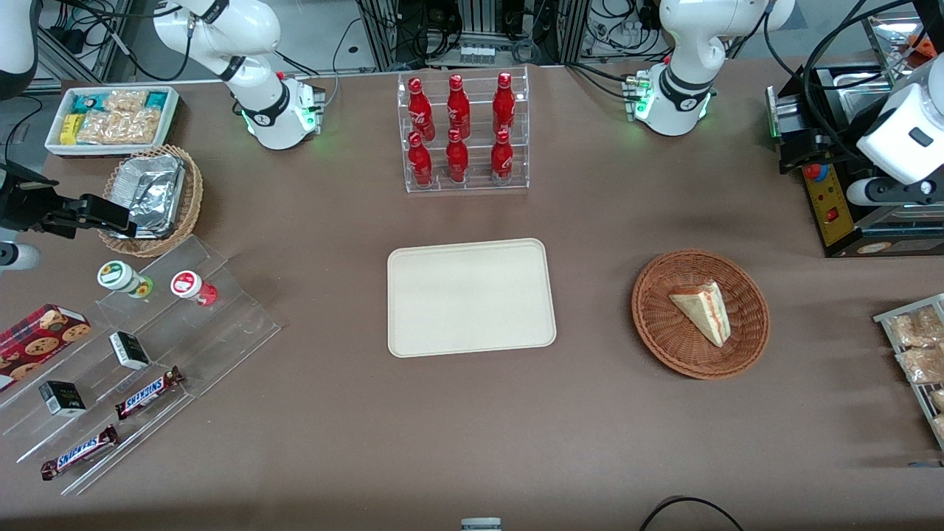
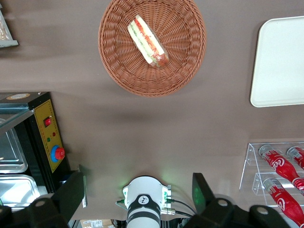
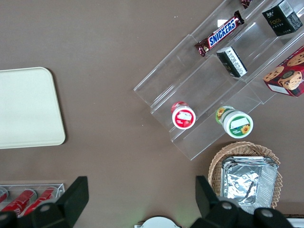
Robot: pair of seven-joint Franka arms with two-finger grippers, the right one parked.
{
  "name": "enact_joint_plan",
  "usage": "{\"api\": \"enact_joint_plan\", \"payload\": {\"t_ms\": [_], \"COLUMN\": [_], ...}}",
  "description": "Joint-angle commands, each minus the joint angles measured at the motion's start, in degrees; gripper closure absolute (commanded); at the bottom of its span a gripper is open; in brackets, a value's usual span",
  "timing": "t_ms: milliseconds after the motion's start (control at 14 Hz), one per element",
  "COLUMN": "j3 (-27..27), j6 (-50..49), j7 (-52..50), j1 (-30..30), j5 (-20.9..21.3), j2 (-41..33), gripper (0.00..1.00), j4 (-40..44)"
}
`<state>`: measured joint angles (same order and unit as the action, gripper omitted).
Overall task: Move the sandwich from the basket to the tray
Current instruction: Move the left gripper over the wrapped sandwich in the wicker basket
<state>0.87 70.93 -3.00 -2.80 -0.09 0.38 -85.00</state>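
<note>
The gripper (image 2: 137,194) hangs high near its arm's base, jaws spread and empty. The sandwich (image 1: 703,310) lies in the basket (image 1: 656,324) (tray's (image 1: 472,346) three o'clock); next: descend, grasp.

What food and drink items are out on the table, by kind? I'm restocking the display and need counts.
Red cola bottles in the clear rack: 6
Snickers bars: 2
Sandwich in the basket: 1
Lidded cups on the clear stand: 2
Small dark boxes: 2
Cookie box: 1
Total: 14
The tray holds nothing; the gripper hangs open above the table, away from the basket.
</note>
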Motion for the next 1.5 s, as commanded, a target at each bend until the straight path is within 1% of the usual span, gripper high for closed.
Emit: {"api": "enact_joint_plan", "payload": {"t_ms": [0, 214, 429, 714, 929, 1143, 1429], "j3": [-1.3, -1.1, -1.1, -1.1, -1.1, -1.1, -1.1], "j6": [-0.9, -0.1, 4.6, 17.1, 26.3, 32.8, 39.7], "j7": [0.9, 0.8, 0.6, 0.5, -0.2, -0.3, -5.5], "j1": [-1.0, -0.9, -0.7, -0.8, -0.8, -0.7, -0.8], "j5": [-0.4, 0.3, 0.3, 0.4, 0.4, 0.4, 0.4], "j2": [-0.8, -0.1, 0.2, 0.5, 1.8, 3.6, 6.7], "gripper": [0.0, 0.0, 0.0, 0.0, 0.0, 0.0, 0.0], "j4": [1.3, 0.7, -4.2, -14.9, -21.3, -24.2, -26.9]}}
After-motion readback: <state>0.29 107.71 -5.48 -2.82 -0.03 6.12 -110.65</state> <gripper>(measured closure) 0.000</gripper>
